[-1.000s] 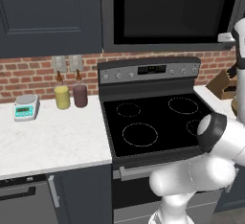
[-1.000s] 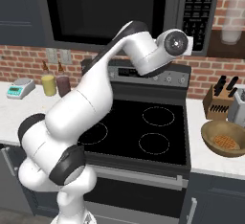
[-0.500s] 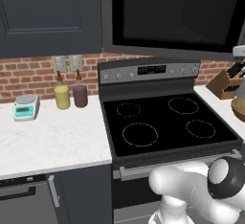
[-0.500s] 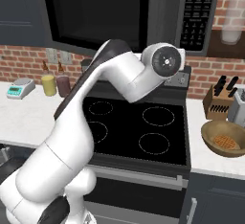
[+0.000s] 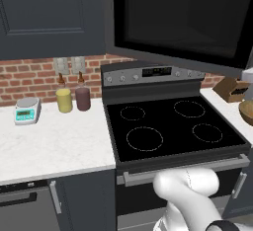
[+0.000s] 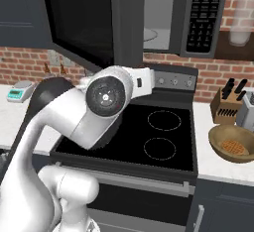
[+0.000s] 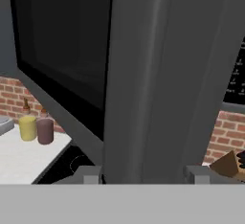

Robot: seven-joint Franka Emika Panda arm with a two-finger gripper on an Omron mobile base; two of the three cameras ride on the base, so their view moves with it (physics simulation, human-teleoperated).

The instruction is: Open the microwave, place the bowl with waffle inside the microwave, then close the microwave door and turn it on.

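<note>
The microwave (image 6: pixel 163 13) hangs above the stove, and its pale cavity shows a round glass plate (image 6: pixel 151 35). The microwave door (image 6: pixel 84 23) stands swung out to the left, its black glass facing the left base view (image 5: pixel 183 18). In the hand view the door's grey free edge (image 7: pixel 143 74) runs up the middle. My gripper (image 7: pixel 143 174) is open, one fingertip on each side of that edge. The tan bowl (image 6: pixel 233 144) with the waffle in it sits on the right counter, and it shows again at the frame's edge (image 5: pixel 246 111).
The black stove (image 5: pixel 173 126) lies under the microwave. A knife block (image 6: pixel 228 104) and a toaster (image 6: pixel 246 109) stand behind the bowl. Two bottles (image 5: pixel 71 98) and a scale (image 5: pixel 27 110) sit on the left counter. My white wrist (image 6: pixel 109 94) hovers over the stove's front left.
The microwave door has swung from nearly shut to about half open toward the left. My arm has swept leftward and lower with it, dropping out of the upper right of the left base view.
</note>
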